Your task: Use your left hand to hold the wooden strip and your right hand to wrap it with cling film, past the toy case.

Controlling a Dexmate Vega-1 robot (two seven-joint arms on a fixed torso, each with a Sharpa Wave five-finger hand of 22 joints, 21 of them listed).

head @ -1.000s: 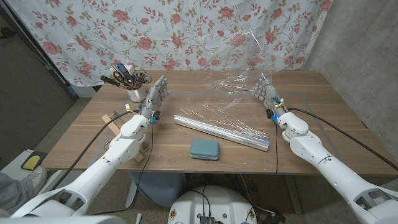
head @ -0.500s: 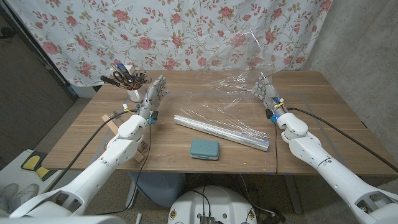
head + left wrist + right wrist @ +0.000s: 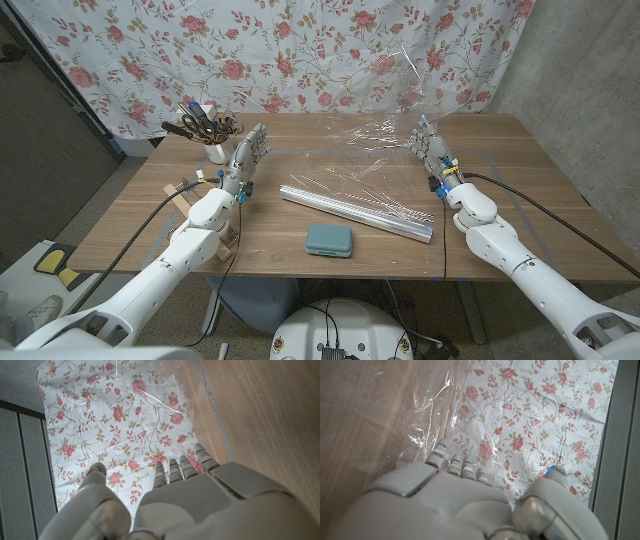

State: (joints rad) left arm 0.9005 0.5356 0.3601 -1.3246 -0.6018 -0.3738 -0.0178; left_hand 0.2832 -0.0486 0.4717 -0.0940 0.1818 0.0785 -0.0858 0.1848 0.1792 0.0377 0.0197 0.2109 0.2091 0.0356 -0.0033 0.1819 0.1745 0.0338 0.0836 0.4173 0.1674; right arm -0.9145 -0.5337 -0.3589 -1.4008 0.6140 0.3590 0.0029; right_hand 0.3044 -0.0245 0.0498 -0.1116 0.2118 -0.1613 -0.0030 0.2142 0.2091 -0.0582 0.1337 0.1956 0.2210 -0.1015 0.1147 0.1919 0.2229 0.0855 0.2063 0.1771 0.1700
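The wooden strip (image 3: 180, 192) lies at the table's left side, partly hidden under my left forearm. My left hand (image 3: 247, 160) stands upright above the table just right of it, fingers apart, holding nothing; its back shows as well (image 3: 200, 495). The long silvery cling film roll (image 3: 355, 210) lies slanted across the middle of the table. Loose, crumpled cling film (image 3: 385, 135) spreads behind the roll toward my right hand (image 3: 428, 146), which is raised, its fingers apart and nothing in it (image 3: 445, 500). The film (image 3: 430, 415) lies just ahead of that hand. The teal toy case (image 3: 329, 240) sits near the front edge.
A white cup of scissors and tools (image 3: 212, 130) stands at the back left, close to the left of my left hand. A floral curtain (image 3: 300, 50) hangs behind the table. Cables run along both forearms. Bare wood lies between the roll and my left hand.
Both hands keep nearly the same raised pose. The left hand has drifted very slightly. Nothing on the table has moved.
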